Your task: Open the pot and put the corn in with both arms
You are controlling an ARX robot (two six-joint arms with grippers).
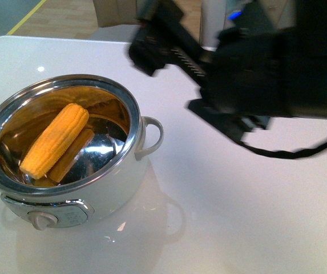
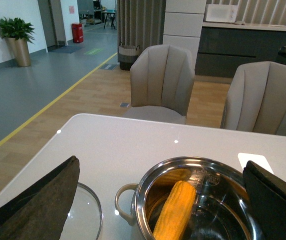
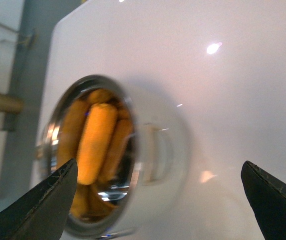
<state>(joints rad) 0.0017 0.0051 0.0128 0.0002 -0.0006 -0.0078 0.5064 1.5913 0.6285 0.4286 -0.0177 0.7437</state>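
Observation:
The white pot (image 1: 117, 188) stands uncovered at the table's left, its control knob (image 1: 42, 219) facing me. The yellow corn (image 1: 55, 140) lies slanted inside the steel bowl. My right arm reaches in from the right, and its gripper (image 1: 146, 51) hovers blurred beyond the pot, apart from it. In the right wrist view the open right gripper (image 3: 158, 166) frames the pot (image 3: 157, 150) and corn (image 3: 95, 142), holding nothing. The open, empty left gripper (image 2: 160, 165) is held level, short of the pot (image 2: 147, 185) and corn (image 2: 175, 212). The glass lid (image 2: 85, 215) lies flat on the table beside the pot's handle (image 2: 123, 202).
A black cable (image 1: 289, 153) trails from the right arm over the white table (image 1: 237, 217). Two grey chairs (image 2: 162, 80) (image 2: 267, 95) stand past the table's far edge. A small white patch (image 2: 255, 161) lies on the table near the pot.

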